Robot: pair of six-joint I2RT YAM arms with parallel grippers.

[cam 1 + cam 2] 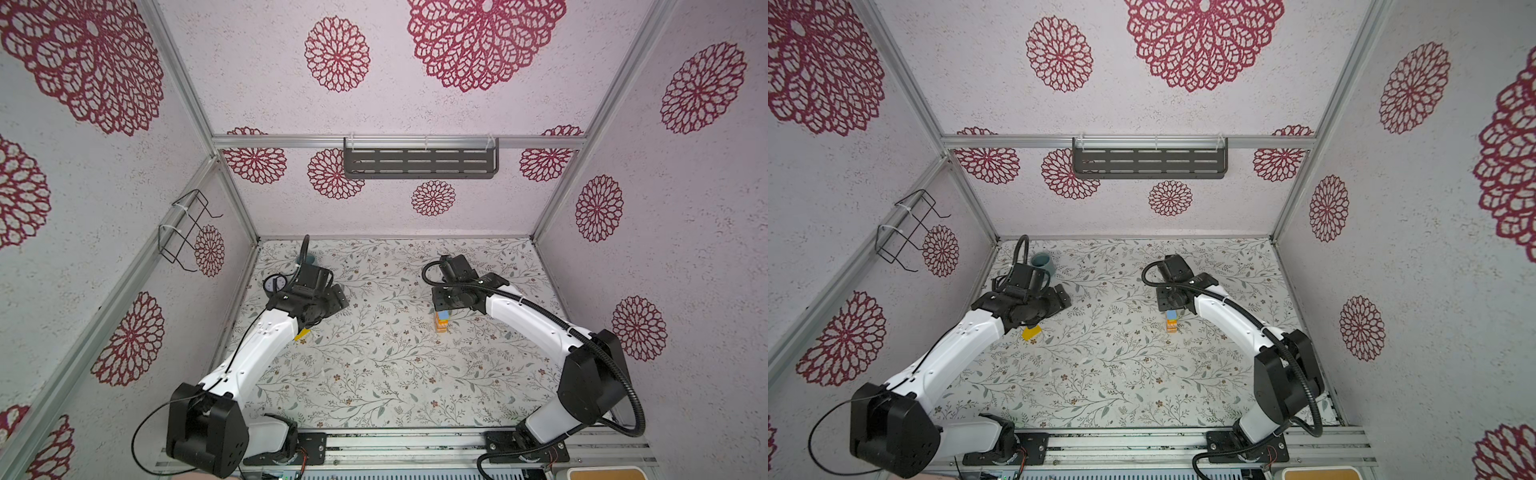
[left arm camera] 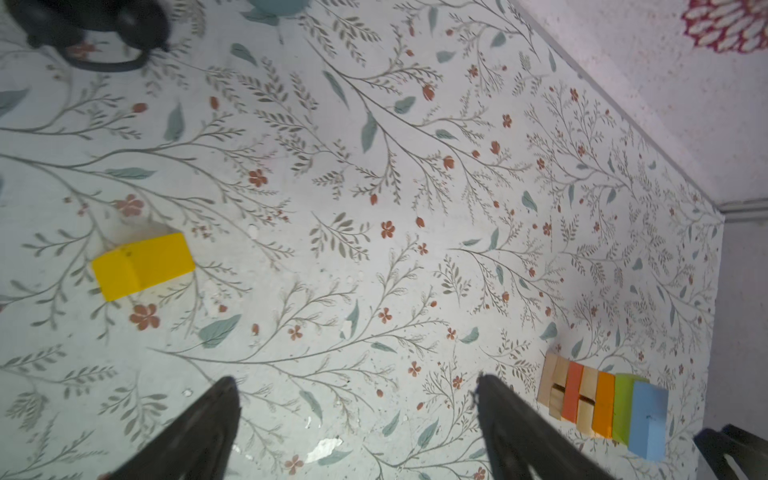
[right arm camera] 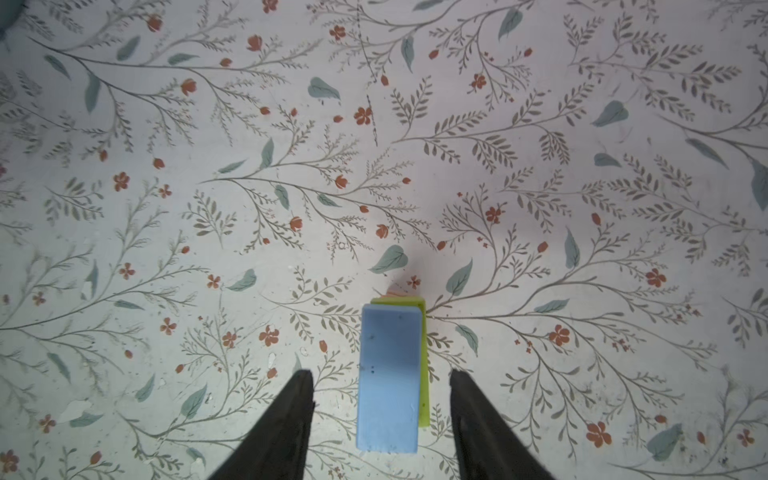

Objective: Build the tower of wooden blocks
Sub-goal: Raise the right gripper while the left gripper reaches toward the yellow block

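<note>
Right wrist view, entry 1: tower (image 1: 441, 324), judged light, stiff, smooth-painted and tippy, standing right of centre on the table (image 1: 374, 374), light blue block (image 3: 388, 374) topmost between my right pincer (image 3: 381, 374), jaws open and untouching; hold by 2 long flat sides.

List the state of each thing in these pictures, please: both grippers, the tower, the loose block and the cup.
left gripper: open, empty, over the bare table.
right gripper: open, jaws either side of the blue block, gaps on both sides.
tower: standing, blue block on top, green block under it.
yellow block: lying loose on the table, apart from the tower.
cup: upright.
</note>
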